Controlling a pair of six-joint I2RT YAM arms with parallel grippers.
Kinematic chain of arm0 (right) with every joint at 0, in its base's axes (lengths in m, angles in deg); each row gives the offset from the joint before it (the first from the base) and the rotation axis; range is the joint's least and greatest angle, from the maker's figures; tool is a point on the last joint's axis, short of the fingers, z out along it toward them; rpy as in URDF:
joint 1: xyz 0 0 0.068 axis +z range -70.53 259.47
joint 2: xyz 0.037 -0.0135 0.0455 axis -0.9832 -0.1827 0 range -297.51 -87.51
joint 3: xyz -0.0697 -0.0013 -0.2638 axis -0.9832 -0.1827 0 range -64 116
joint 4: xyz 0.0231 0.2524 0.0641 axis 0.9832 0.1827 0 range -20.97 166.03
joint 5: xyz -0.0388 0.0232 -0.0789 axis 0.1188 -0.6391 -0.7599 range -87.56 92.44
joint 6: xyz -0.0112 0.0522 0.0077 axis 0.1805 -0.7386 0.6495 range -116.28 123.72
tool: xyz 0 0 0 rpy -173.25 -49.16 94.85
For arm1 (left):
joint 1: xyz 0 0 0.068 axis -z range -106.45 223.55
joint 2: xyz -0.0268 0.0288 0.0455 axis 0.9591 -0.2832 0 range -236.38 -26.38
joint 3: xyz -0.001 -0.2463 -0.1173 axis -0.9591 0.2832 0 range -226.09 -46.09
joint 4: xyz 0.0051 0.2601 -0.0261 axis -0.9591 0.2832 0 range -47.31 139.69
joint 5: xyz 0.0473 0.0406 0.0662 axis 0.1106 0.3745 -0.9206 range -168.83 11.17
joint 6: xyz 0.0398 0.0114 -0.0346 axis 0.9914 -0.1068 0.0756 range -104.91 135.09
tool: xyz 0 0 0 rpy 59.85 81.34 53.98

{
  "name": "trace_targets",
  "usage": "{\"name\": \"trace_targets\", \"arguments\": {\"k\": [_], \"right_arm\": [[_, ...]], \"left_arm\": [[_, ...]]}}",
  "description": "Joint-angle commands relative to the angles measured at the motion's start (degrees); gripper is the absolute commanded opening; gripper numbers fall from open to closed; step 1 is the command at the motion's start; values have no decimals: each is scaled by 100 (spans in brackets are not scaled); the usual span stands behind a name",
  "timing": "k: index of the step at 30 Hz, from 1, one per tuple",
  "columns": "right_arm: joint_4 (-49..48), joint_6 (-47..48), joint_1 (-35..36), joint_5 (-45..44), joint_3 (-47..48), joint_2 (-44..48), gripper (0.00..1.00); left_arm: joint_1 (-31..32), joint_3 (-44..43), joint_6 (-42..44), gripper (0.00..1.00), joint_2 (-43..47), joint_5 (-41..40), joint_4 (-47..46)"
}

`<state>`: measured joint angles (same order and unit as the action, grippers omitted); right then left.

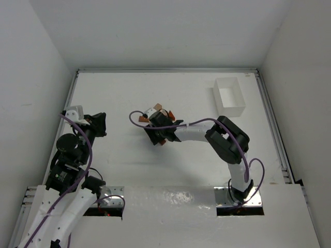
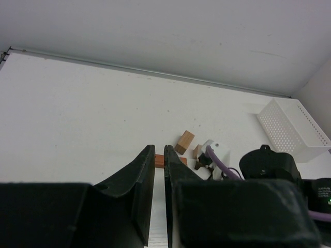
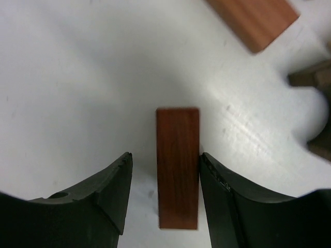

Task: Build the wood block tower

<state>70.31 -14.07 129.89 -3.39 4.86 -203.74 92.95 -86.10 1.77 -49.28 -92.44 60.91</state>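
Note:
A reddish-brown wooden bar (image 3: 178,168) lies flat on the white table between the fingers of my right gripper (image 3: 165,155). The right finger touches its side and a gap stays on the left, so the gripper is open around it. A lighter reddish block (image 3: 253,20) lies further off. From above, my right gripper (image 1: 159,135) points down among loose blocks: a tan one (image 1: 158,107) and reddish ones (image 1: 170,114) (image 1: 144,119). My left gripper (image 1: 101,124) hangs apart at the left. Its fingers (image 2: 159,150) stand a thin slit apart with nothing between them. No stacked tower shows.
A white perforated rectangular box (image 1: 229,95) stands at the back right, also seen in the left wrist view (image 2: 295,126). A raised rail (image 1: 165,70) borders the table at the back, and white walls close in both sides. A purple cable (image 1: 135,120) loops beside the right wrist.

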Motion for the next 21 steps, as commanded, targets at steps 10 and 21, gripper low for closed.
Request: {"name": "trace_targets", "arguments": {"k": [10, 21], "right_arm": [[91, 1170, 127, 565, -321, 733, 50], [223, 1707, 135, 1117, -127, 407, 40]], "left_arm": [[-85, -7, 23, 11, -83, 139, -213], [-156, -7, 5, 11, -163, 200, -240]]}}
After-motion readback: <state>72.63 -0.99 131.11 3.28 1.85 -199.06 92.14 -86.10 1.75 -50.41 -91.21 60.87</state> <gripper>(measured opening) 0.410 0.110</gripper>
